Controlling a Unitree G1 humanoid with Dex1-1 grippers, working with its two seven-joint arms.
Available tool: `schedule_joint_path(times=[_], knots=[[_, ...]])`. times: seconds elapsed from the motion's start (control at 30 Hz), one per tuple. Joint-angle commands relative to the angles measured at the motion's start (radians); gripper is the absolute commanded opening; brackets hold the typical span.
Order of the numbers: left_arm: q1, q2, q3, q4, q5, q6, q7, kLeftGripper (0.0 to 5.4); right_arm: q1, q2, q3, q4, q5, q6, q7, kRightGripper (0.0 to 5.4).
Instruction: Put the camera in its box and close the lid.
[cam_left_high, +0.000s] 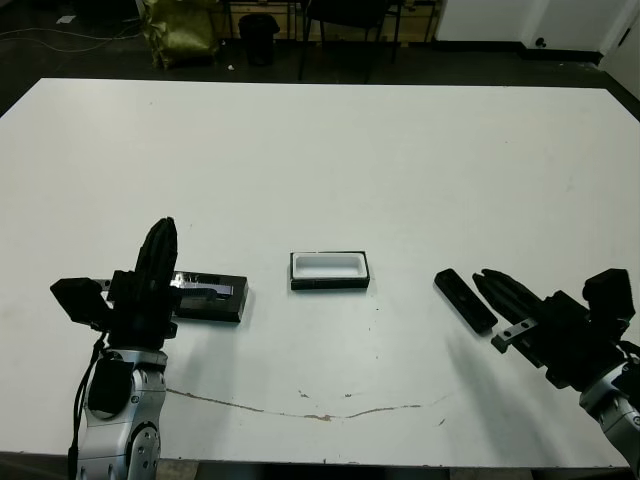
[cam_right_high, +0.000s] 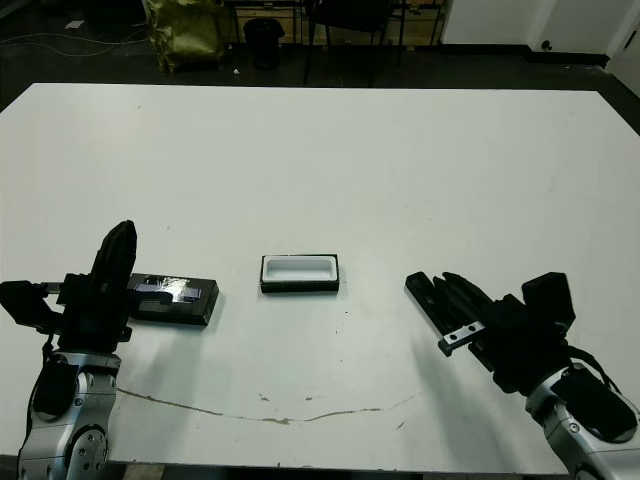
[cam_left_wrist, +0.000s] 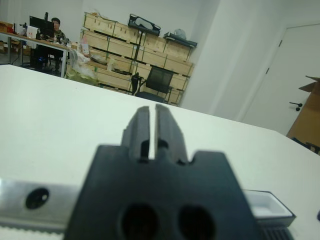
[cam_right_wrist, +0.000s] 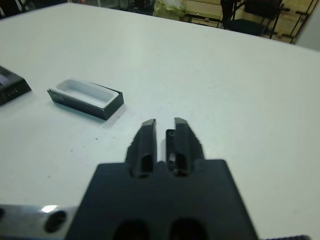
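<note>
The box (cam_left_high: 330, 270), a shallow black tray with a white lining, sits uncovered near the table's middle front and holds nothing. Its lid (cam_left_high: 208, 296), flat and black with a silvery strip, lies to the box's left. My left gripper (cam_left_high: 163, 228) is shut and stands just left of the lid, fingers pointing up and away. The camera (cam_left_high: 465, 300), a slim black bar, rests on the table to the right of the box. Close beside the camera, on its right, my right gripper (cam_left_high: 484, 276) is shut on nothing. In the right wrist view the box (cam_right_wrist: 85, 97) shows ahead of the fingers (cam_right_wrist: 147, 137).
The white table (cam_left_high: 330, 150) stretches far behind the objects. A thin crack-like line (cam_left_high: 330, 412) runs along the near edge. Chairs and a yellow-green bag (cam_left_high: 180, 30) stand on the floor beyond the far edge. A person sits at a desk far off in the left wrist view.
</note>
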Motion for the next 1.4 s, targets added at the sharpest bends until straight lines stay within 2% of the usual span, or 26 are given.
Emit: schedule_joint_path(times=[0.03,0.67,1.0,1.23,1.4], knots=[[0.009,0.005,0.003,0.007,-0.002,0.014,0.000,0.00,0.008,-0.006,0.010,0.019,-0.016,-0.007,0.002,1.21],[0.010,0.001,0.001,0.022,0.018,-0.014,-0.002,0.00,0.013,0.009,0.049,0.055,-0.056,-0.041,0.007,5.39],[0.011,-0.001,0.001,0.016,0.003,0.001,-0.004,0.00,0.021,0.026,0.061,0.117,-0.048,-0.058,0.033,5.39],[0.008,0.005,0.002,0.022,0.006,-0.011,-0.012,0.00,0.054,0.043,0.051,0.063,-0.020,0.057,-0.036,5.39],[0.012,0.005,0.002,0.014,0.004,0.005,-0.006,0.00,0.046,0.035,0.054,0.068,-0.038,0.067,-0.041,5.38]])
